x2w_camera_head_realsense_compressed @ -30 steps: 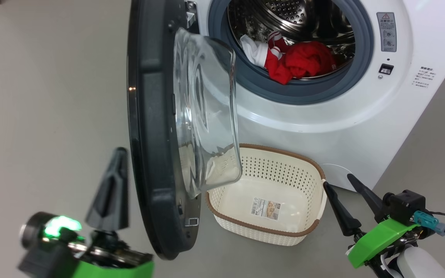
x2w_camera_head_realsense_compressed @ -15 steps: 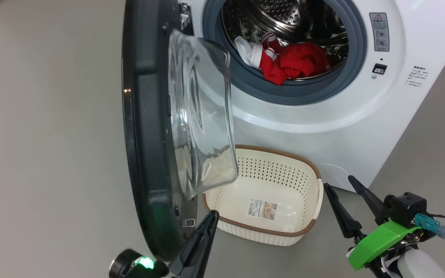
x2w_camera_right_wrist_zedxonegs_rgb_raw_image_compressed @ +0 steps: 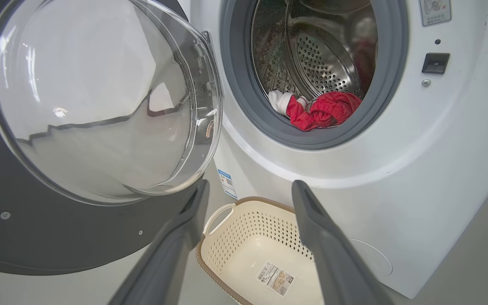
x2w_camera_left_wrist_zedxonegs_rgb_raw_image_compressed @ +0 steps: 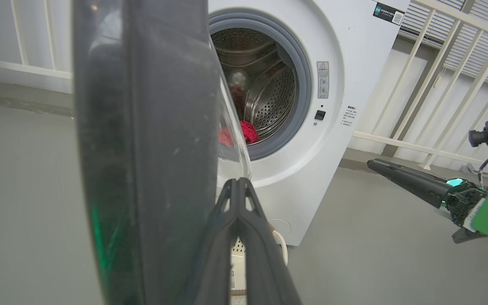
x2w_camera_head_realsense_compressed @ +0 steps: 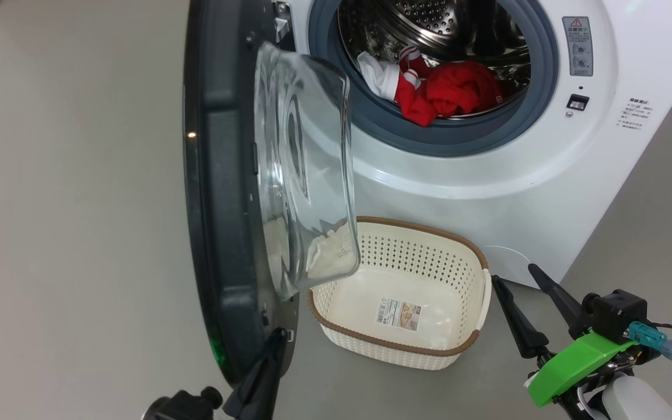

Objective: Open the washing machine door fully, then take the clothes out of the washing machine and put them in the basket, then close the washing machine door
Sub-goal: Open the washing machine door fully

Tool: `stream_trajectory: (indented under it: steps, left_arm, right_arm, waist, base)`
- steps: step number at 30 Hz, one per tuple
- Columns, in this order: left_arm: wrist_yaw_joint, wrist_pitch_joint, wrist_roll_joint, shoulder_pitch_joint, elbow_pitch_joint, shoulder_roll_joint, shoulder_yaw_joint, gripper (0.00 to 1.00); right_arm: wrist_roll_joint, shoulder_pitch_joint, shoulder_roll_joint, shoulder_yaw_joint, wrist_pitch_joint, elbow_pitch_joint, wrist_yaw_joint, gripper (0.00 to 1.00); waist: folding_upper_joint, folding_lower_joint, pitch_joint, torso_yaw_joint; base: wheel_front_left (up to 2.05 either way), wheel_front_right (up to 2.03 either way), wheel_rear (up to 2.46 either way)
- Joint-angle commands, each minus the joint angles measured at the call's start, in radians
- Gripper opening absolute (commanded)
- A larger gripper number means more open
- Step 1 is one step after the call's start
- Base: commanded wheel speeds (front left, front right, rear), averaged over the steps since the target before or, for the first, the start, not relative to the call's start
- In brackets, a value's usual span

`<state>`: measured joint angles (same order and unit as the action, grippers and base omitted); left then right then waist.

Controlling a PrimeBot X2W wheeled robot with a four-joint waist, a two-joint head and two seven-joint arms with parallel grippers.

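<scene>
Clothes (x2w_camera_head_realsense_compressed: 458, 93) look soft, light, bunched up front: pinch the top fold; right gripper (x2w_camera_head_realsense_compressed: 514, 274) jaws wide, left gripper (x2w_camera_head_realsense_compressed: 273, 345) closed, empty.

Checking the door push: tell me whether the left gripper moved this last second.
Yes. The left gripper has swung rightward and down the head view, from left of the washing machine door to its bottom edge, nearer the basket.
</scene>
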<state>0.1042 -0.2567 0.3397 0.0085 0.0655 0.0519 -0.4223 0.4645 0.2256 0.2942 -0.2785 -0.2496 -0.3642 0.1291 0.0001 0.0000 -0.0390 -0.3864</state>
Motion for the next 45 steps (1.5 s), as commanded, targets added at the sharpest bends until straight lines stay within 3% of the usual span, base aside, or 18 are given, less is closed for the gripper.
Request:
stream_trajectory:
  steps: [1,10,20,45]
  left_arm:
    - [-0.01,-0.005,0.009,-0.047,-0.011,0.004,0.05,0.0]
    - [-0.024,-0.005,0.003,-0.061,0.02,0.023,0.13,0.0]
    - [-0.055,-0.005,0.003,-0.053,0.033,0.064,0.291,0.0]
    - [-0.011,-0.005,-0.001,-0.341,0.375,0.2,0.535,0.0]
  right_arm:
    - [-0.01,0.005,0.009,-0.013,-0.012,0.026,0.002,1.0]
    - [-0.011,0.015,0.008,-0.017,-0.012,0.028,0.002,1.0]
    - [-0.013,0.027,0.011,-0.022,-0.012,0.035,0.002,1.0]
    - [-0.025,0.083,0.037,-0.047,-0.012,0.038,0.002,1.0]
  waist:
    - [-0.0001,0.0,-0.003,-0.003]
    - [-0.0001,0.0,-0.017,-0.01]
    - [-0.0001,0.0,-0.037,-0.015]
    - [-0.0001,0.0,-0.119,-0.013]
  base:
    - [0.0,0.0,0.0]
    - [0.0,0.0,0.0]
    - [0.0,0.0,0.0]
    - [0.0,0.0,0.0]
